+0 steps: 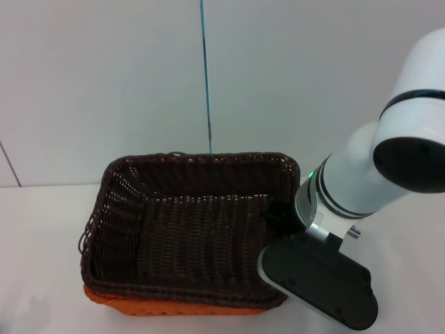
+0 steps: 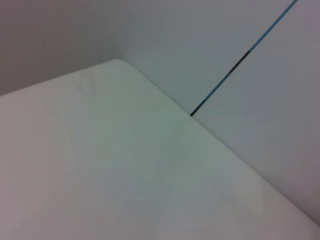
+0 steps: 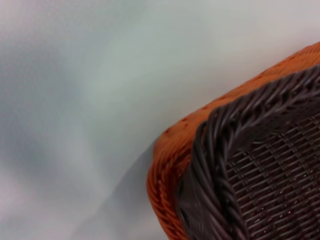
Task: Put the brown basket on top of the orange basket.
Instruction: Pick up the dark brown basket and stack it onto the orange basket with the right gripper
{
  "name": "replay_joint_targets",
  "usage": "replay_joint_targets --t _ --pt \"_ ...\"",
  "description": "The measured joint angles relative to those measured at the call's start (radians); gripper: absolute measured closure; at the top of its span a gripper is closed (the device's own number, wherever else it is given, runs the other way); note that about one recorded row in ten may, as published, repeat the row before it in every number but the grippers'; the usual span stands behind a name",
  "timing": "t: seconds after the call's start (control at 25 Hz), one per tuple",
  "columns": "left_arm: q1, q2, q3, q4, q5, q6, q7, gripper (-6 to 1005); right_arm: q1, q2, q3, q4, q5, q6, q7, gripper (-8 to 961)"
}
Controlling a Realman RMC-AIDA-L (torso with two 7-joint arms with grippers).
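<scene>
The brown basket [image 1: 188, 229] sits nested on top of the orange basket [image 1: 167, 307], of which only a strip of rim shows below its front edge. My right gripper [image 1: 278, 212] is at the brown basket's right rim, just inside the wall, with the wrist and arm rising to the right. The right wrist view shows one corner close up, with the brown basket's braided rim [image 3: 225, 150] inside the orange basket's rim [image 3: 167, 165]. My left gripper is out of view; its wrist camera shows only the table and wall.
The baskets stand on a white table [image 1: 42, 229] against a pale wall with a thin blue vertical line [image 1: 206, 76]. The table's back corner and the same line show in the left wrist view [image 2: 120, 62].
</scene>
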Motion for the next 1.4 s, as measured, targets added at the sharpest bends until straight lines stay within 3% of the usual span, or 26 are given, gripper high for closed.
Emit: replay_joint_targets --t 0.68,1.4 --pt "0.042 -0.001 0.000 0.006 -0.069 -0.039 0.024 358 0.005 0.001 -0.080 -0.097 0.089 -0.081 -0.024 825" --pt "0.046 0.002 -0.012 0.017 -0.073 -0.048 0.016 358 -0.032 -0.012 -0.068 -0.199 0.161 -0.185 -0.079 832"
